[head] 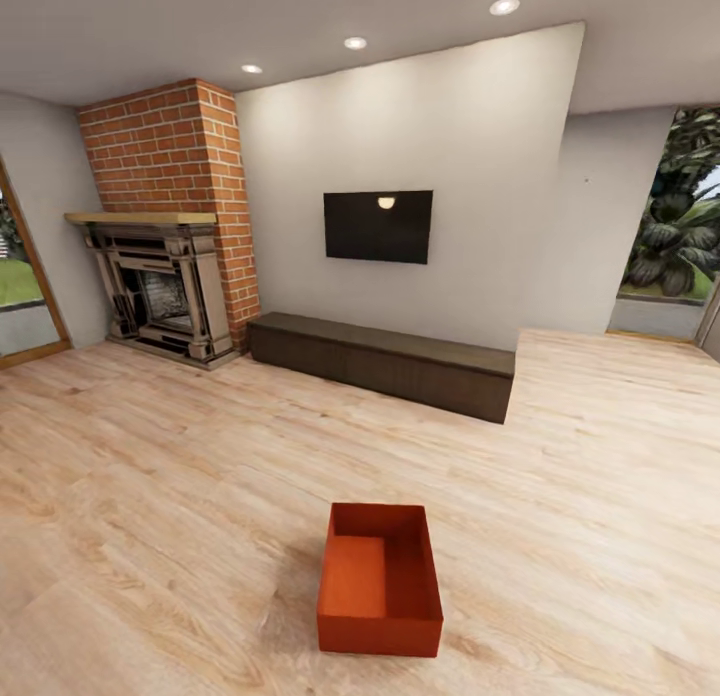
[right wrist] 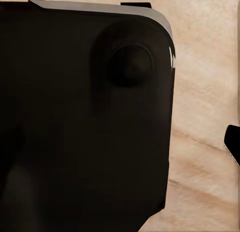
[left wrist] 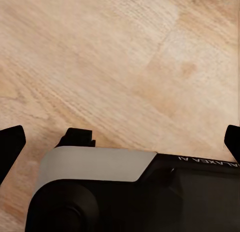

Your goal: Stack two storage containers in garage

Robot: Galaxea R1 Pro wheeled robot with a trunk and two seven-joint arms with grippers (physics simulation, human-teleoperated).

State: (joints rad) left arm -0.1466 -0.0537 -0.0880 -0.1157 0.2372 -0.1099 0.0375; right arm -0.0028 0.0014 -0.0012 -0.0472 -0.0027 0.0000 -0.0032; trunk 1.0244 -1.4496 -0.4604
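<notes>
One orange bin sits on the wood floor, ready for pickup; left jaws spread, right's state unclear.

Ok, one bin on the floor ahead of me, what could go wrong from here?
The head view shows one storage container on the wood floor; the second still has to be found. Its walls are upright and the top open, so a one-wall pinch may tilt it. The left tool looks spread, with fingertips at the frame edges.
</notes>
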